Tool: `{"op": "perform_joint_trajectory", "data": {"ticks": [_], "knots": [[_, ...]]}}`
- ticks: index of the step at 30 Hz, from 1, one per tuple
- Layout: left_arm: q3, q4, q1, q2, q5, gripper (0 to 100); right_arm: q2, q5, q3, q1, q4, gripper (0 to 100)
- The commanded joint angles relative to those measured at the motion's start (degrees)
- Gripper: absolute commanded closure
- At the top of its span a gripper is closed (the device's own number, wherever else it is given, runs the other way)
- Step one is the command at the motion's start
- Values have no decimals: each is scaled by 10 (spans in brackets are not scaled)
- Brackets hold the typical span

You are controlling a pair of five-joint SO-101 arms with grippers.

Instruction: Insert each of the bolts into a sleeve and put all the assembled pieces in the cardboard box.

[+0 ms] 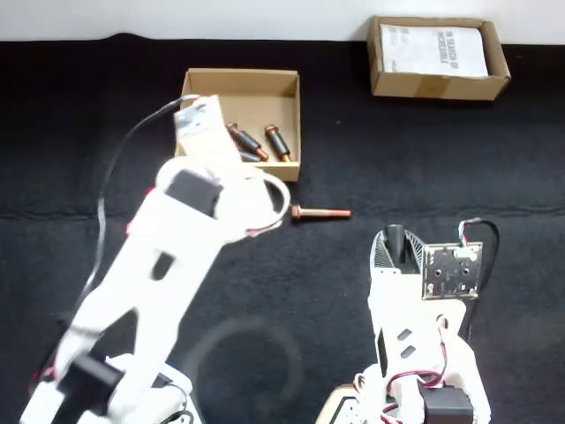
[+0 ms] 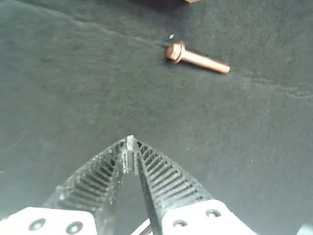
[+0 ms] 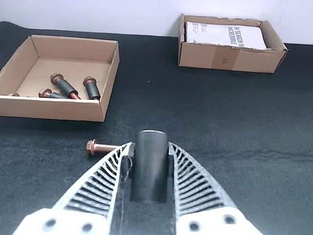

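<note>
The copper-coloured metal bolt (image 1: 320, 213) lies loose on the black counter (image 1: 441, 177) beside the brown cardboard box (image 1: 243, 81). It looks light, rigid and likely to roll, so it is best pinched mid-shank. The left tool (image 2: 131, 144) is together and empty; the right tool (image 3: 149, 145) clamps the dark cylindrical sleeve (image 3: 149, 171).

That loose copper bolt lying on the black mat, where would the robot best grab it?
The bolt lies flat on the mat, so coming straight down from above looks best, closing across its thin round shank near the flanged head. That leaves the tip free for the sleeve in the right end effector.
</note>
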Motion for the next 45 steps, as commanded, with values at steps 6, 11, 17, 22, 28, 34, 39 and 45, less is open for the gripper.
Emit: {"op": "perform_joint_trajectory", "data": {"ticks": [6, 11, 17, 22, 28, 34, 39, 45], "knots": [[-190, -24, 44, 240, 101, 991, 0, -4, 22, 3, -21, 991], [-354, -22, 60, 405, 136, 988, 0, -2, 42, 3, -44, 991], [-515, -5, 82, 533, 174, 852, 0, -2, 42, 3, -44, 991], [-556, 11, 80, 581, 197, 837, 0, -2, 42, 3, -44, 991], [-557, 10, 57, 611, 220, 837, 0, -2, 43, 3, -43, 991], [-558, 7, 51, 618, 221, 837, 0, -1, 43, 0, -43, 991], [-555, 6, 38, 625, 221, 837, 0, -1, 42, 0, -43, 991], [-558, 7, 21, 683, 221, 897, 0, -1, 42, 0, -43, 991]]}}
